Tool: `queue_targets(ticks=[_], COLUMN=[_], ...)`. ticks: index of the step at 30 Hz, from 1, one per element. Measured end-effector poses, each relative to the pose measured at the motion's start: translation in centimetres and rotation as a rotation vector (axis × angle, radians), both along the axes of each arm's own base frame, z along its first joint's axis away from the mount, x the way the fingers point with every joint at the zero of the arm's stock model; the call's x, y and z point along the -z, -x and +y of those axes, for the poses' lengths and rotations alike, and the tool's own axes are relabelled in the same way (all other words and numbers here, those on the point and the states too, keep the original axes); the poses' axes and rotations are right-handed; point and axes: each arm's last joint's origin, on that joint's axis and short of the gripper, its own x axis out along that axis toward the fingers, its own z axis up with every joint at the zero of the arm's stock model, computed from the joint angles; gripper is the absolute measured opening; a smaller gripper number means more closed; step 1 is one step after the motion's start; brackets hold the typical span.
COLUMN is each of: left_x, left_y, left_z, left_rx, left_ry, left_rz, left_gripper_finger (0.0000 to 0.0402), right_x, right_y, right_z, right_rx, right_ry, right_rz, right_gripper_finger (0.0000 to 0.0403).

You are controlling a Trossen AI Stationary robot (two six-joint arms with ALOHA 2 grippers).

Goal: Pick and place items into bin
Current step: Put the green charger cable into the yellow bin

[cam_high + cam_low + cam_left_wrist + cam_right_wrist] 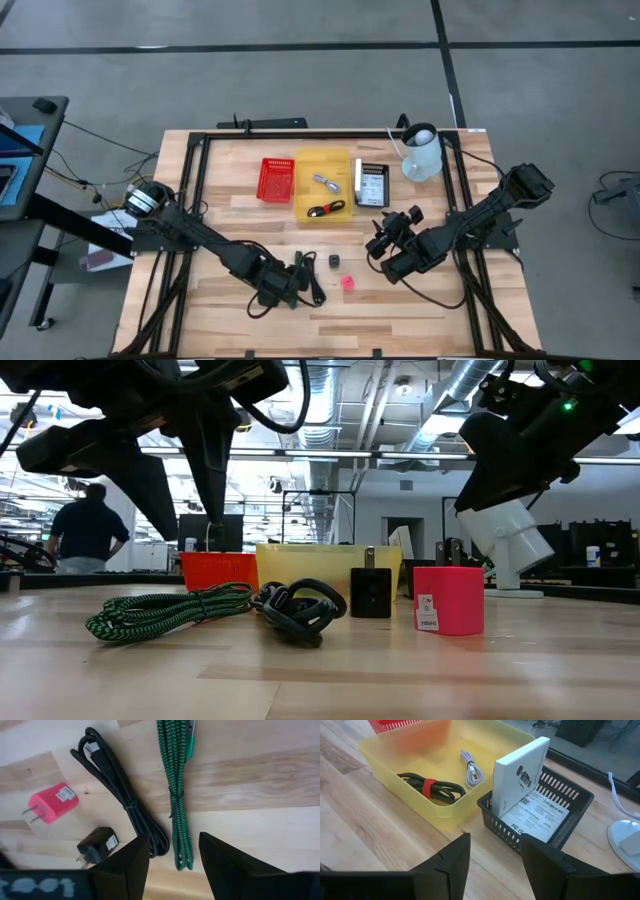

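A coiled green braided cable (175,795) lies flat on the table beside a coiled black cable (120,795), a pink charger plug (50,805) and a black charger plug (97,845). My left gripper (174,862) is open above the green cable's (170,610) end, with one finger on either side and clear of it. A yellow bin (395,750) holds a black-and-red cable (430,787) and a white cable (470,772). My right gripper (492,865) is open and hovers near the bin's corner (385,240).
A red basket (277,180) stands left of the yellow bin (322,160). To the bin's right, a black basket (570,800) holds a white box (520,775). A white device (422,152) sits at the far right. A person (88,525) stands in the room behind.
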Motion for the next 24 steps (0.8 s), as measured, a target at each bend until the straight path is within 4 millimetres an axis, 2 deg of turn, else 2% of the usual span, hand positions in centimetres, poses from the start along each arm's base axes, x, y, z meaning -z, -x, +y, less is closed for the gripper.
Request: queue_targets(ticks=[8,24], left_x=[0.3,3.4], left_y=[-0.1,-1.5], left_z=[0.0,0.1], left_rx=[0.050,0.069], left_ry=[0.005,-0.031], left_rz=[-0.007,0.061], left_gripper_finger=[0.0163,0.0163], right_x=[0.0,-0.1], right_y=[0.0,-0.4], right_z=[0.0,0.2], right_rx=[0.000,-0.016], right_ry=[-0.004,-0.021], right_rz=[-0.006,-0.028], right_gripper_finger=[0.0167,0.0168])
